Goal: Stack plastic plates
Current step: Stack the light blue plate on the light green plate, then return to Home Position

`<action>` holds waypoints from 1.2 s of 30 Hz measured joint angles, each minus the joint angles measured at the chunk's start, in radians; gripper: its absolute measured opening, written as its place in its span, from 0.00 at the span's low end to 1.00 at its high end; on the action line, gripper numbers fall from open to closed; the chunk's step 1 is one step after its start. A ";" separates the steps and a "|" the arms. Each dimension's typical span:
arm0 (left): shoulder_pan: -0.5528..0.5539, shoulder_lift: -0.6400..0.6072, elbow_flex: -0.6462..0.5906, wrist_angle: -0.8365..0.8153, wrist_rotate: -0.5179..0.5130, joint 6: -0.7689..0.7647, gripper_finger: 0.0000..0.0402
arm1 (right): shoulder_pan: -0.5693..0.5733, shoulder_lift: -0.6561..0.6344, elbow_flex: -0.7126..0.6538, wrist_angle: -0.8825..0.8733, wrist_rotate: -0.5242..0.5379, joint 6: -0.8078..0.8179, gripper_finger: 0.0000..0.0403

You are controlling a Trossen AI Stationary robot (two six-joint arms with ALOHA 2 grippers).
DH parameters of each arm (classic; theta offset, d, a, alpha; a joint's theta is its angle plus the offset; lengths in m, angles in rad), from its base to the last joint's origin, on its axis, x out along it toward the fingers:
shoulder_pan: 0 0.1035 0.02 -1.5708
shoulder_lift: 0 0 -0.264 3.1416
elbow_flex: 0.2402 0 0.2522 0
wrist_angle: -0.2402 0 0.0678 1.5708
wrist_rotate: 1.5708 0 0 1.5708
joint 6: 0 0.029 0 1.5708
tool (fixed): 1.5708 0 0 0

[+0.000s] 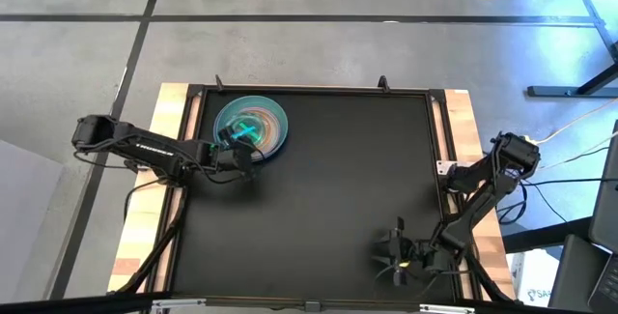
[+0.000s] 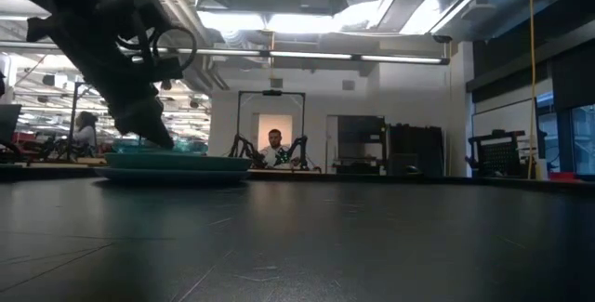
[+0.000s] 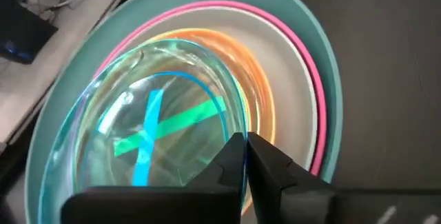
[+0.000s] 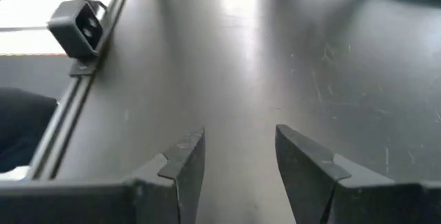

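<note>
A stack of plastic plates (image 1: 253,124) rests on the black table at its far left. It also shows in the low view (image 2: 177,165). From the outside in, I see a teal plate (image 3: 313,52), a pink one (image 3: 303,58), a pale one (image 3: 286,79), a translucent orange one (image 3: 258,86) and a translucent blue one (image 3: 158,100) on top. Blue and green bar marks show through the top plate. My left gripper (image 3: 246,147) is shut at the near-left side of the stack. My right gripper (image 4: 240,156) is open and empty, low over the table's near right (image 1: 394,256). My left gripper pinches the translucent blue plate's rim (image 3: 242,129) between its two fingers, one finger inside the plate and one outside. The fingers slant down from the table's left. The plate lies on the other plates of the stack; I cannot tell whether its held side is raised.
The middle and right of the black table (image 1: 338,179) are bare. A raised frame rail (image 4: 103,58) with a small grey bracket (image 4: 79,18) runs along the table's edge beside my right gripper. A person (image 2: 274,144) sits in the room beyond the table.
</note>
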 joint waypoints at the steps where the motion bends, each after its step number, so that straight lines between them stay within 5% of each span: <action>1: 0.002 0.000 -0.004 0.002 0.007 0.000 0.03 | -0.012 0.000 0.000 -0.004 -0.014 -0.002 0.42; 10: 0.002 0.000 0.001 0.057 0.103 -0.007 0.27 | -0.114 0.000 0.000 -0.057 -0.085 -0.047 0.42; 16: -0.050 0.000 0.075 0.149 0.142 0.087 0.30 | -0.178 -0.003 0.000 -0.052 -0.090 -0.150 0.41; 19: -0.063 -0.005 0.084 0.242 0.265 0.180 0.30 | -0.246 -0.034 -0.001 -0.055 -0.133 -0.226 0.41; 23: -0.063 -0.008 0.045 0.436 0.478 0.272 0.28 | -0.361 -0.099 -0.001 -0.057 -0.202 -0.379 0.41; 31: 0.036 -0.008 -0.097 0.764 0.704 0.297 0.15 | -0.631 -0.249 -0.003 -0.083 -0.448 -0.571 0.41; 36: 0.070 -0.056 -0.177 0.871 0.762 0.264 0.02 | -0.714 -0.403 -0.114 -0.056 -0.548 -0.613 0.28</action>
